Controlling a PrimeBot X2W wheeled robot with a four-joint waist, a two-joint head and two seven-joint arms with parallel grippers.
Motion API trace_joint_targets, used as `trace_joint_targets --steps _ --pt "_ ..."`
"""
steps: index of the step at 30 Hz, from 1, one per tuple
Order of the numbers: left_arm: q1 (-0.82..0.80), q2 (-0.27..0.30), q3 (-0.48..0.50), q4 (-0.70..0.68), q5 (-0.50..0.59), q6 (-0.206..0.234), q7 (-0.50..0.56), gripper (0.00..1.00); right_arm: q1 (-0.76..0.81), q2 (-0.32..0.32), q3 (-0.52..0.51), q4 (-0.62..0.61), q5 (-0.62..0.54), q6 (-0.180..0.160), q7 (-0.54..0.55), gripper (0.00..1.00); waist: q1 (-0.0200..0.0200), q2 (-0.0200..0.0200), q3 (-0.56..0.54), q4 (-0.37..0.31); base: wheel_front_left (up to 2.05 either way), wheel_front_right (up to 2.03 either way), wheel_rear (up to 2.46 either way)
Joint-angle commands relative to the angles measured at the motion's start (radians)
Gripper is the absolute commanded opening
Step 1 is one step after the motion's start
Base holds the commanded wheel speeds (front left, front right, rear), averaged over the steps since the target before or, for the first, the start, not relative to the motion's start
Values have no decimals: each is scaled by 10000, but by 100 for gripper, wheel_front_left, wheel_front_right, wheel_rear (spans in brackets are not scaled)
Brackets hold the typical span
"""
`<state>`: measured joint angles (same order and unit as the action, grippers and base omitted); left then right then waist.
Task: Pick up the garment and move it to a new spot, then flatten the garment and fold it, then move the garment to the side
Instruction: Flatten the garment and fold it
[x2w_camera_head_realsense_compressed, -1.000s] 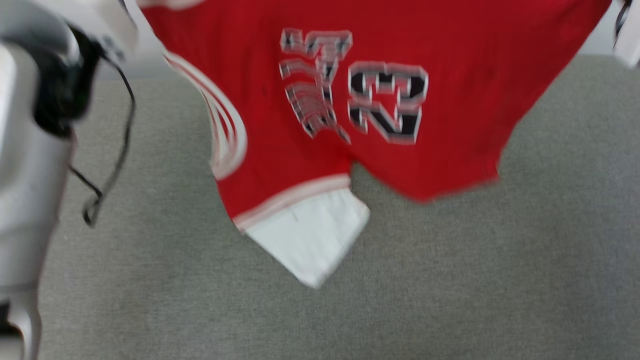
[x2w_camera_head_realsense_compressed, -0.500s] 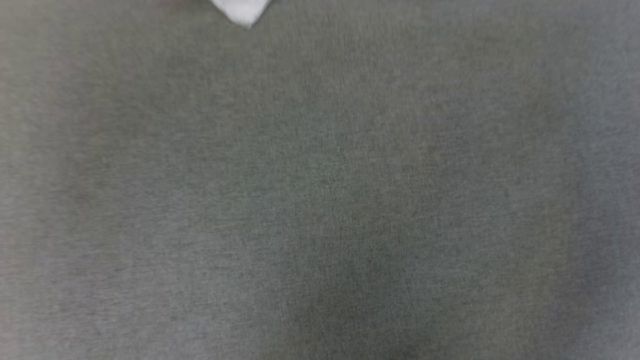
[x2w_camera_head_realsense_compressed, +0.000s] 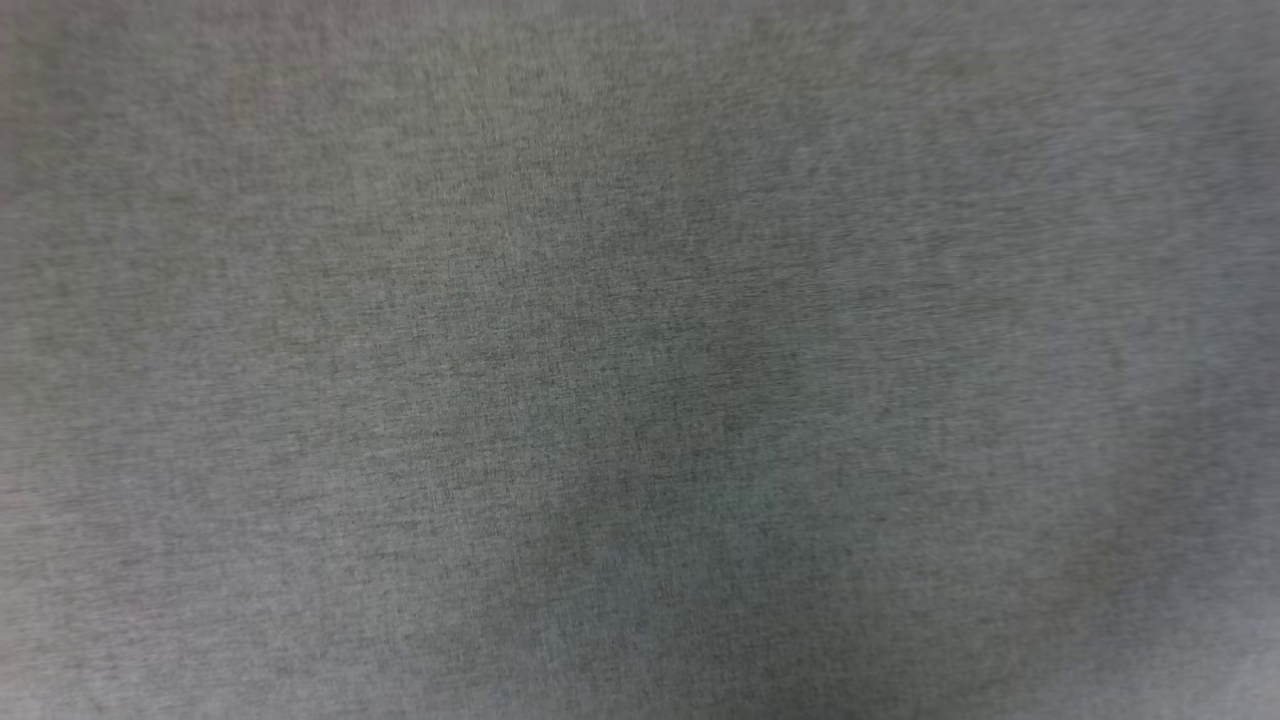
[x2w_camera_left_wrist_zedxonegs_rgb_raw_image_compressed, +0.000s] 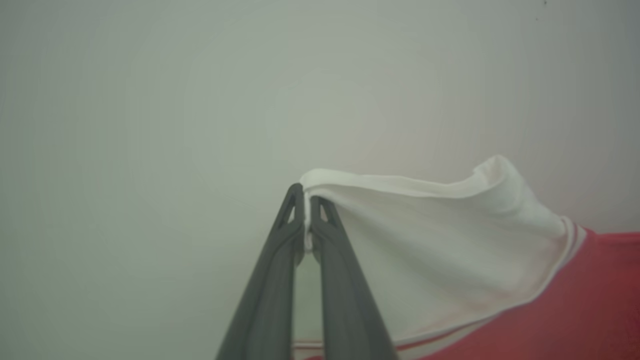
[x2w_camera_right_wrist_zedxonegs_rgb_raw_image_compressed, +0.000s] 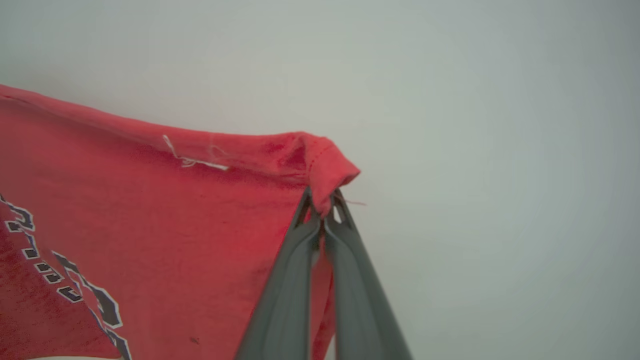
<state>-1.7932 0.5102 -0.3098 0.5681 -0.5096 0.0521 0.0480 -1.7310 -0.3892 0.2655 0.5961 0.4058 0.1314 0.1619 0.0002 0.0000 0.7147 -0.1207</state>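
Though red across its body, the garment (x2w_camera_right_wrist_zedxonegs_rgb_raw_image_compressed: 175, 210) shows a white sleeve (x2w_camera_left_wrist_zedxonegs_rgb_raw_image_compressed: 440, 235).

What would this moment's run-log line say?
garment: lifted | left claw: shut on white sleeve | right claw: shut on red corner | head view: grey surface

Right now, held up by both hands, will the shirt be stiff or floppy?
Probably floppy: the shirt sags from the right hand, and its white sleeve drapes in folds from the left hand. Likely light: two small pinches carry it. It may slip; only small corners are gripped.
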Motion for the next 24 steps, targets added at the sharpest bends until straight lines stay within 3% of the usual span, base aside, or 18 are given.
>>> trace_joint_targets --steps 1,8,15,24 --pt "11 -4 78 -44 -54 64 -72 0 -212 24 187 202 168 -15 -162 0 -2 0 420 61 0 0 0" --pt "701 -101 331 -37 -544 45 -320 0 -473 35 1216 1023 884 -13 -717 0 -2 0 758 246 0 0 0" --pt "2006 -334 578 226 -1177 -190 -766 0 298 -262 2518 1571 1754 -15 -930 0 -2 0 356 612 0 0 0" --pt "5361 -512 1131 435 -2227 -573 -1632 0 3158 -1025 3573 1636 3102 -16 -1357 0 -2 0 -1262 1051 0 0 0"
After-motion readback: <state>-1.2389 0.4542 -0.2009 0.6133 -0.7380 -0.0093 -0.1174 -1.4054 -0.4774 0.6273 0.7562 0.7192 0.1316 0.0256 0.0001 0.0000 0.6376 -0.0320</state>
